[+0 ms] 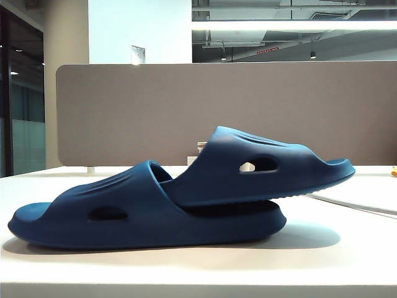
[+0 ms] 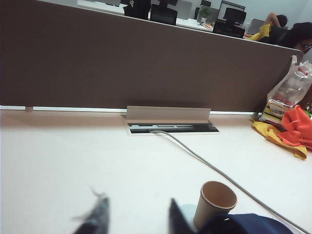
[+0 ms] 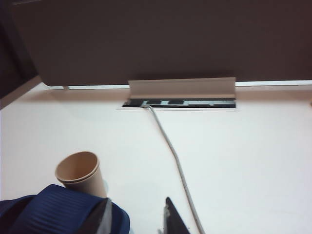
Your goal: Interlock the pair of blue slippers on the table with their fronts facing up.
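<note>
The pair of blue slippers sits joined on the white table [image 1: 347, 254] in the exterior view. The lower slipper [image 1: 118, 214] lies sole-down. One end of the upper slipper [image 1: 260, 167] is tucked under the lower one's strap, and its other end juts right, off the table. Neither gripper appears in that view. My left gripper [image 2: 137, 215] is mostly shut over bare table, with a navy slipper edge [image 2: 248, 225] off to one side. My right gripper [image 3: 138, 215] is mostly shut too, with nothing between its fingers. A ribbed slipper strap [image 3: 53, 212] lies just beyond one finger.
A tan paper cup [image 2: 214, 202] [image 3: 80, 173] stands upright beside the slippers. A grey cable [image 2: 214, 170] [image 3: 170, 146] runs from a desk cable hatch [image 2: 168, 122] across the table. A grey-brown divider panel [image 1: 186, 112] closes off the back. Orange and yellow cloth [image 2: 292, 129] and a plastic bag lie by the panel.
</note>
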You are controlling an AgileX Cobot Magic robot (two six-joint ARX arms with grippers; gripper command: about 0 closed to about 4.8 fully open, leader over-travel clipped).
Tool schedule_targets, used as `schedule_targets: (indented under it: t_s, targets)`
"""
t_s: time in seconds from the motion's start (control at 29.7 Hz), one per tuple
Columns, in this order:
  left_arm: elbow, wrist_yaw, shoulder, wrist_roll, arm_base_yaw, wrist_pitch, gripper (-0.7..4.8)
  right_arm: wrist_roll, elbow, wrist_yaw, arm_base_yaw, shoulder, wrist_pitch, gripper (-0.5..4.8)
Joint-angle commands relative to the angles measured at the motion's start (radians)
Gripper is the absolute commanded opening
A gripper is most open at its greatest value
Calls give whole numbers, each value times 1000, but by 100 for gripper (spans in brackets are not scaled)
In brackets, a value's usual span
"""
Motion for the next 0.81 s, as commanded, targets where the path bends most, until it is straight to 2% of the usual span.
schedule_targets:
  t_s: [0.03, 0.17, 0.47, 0.81]
  targets:
    - [-59, -2, -50, -3, 0, 40, 142, -4, -19, -50, 0, -5, 38, 134]
    - [-129, 1, -109, -3, 0, 41, 142, -3, -40, -80, 2, -5, 54, 134]
    - [-249, -1, -223, -3, 0, 90, 142, -2, -97, -80, 2, -5, 98, 134]
    - [-381, -6, -252, -23, 0, 108, 142, 1, -161, -80, 2, -4, 98, 135]
